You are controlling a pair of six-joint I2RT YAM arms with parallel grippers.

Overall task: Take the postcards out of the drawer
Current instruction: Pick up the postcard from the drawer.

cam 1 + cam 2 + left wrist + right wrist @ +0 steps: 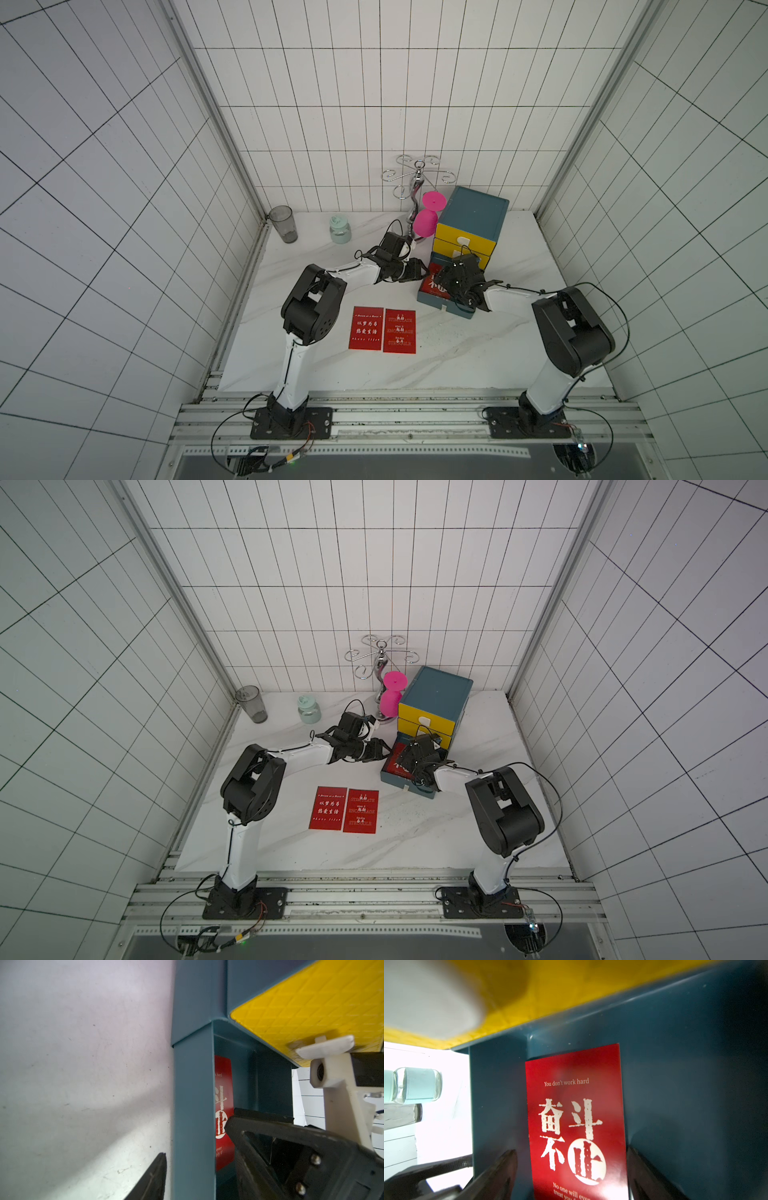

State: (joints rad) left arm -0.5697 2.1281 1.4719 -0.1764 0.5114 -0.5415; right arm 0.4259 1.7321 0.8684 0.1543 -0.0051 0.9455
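Two red postcards (pixel 365 328) (pixel 400 331) lie side by side on the marble table. Another postcard (pixel 575 1118) lies flat on the floor of the pulled-out teal drawer (pixel 440 305). My right gripper (pixel 571 1167) reaches down into the drawer and stands open, one finger on each long side of that card. My left gripper (pixel 419 270) is at the drawer's left wall (pixel 193 1105). One of its fingers (pixel 155 1178) sits just outside the wall with a thin gap, and it looks open.
The teal cabinet (pixel 473 208) with yellow drawer fronts stands behind the open drawer. A pink goblet (pixel 428 220) and a metal hook stand (pixel 415 183) are at its left. A mint bottle (pixel 340 229) and a grey tumbler (pixel 283 224) stand at the back left.
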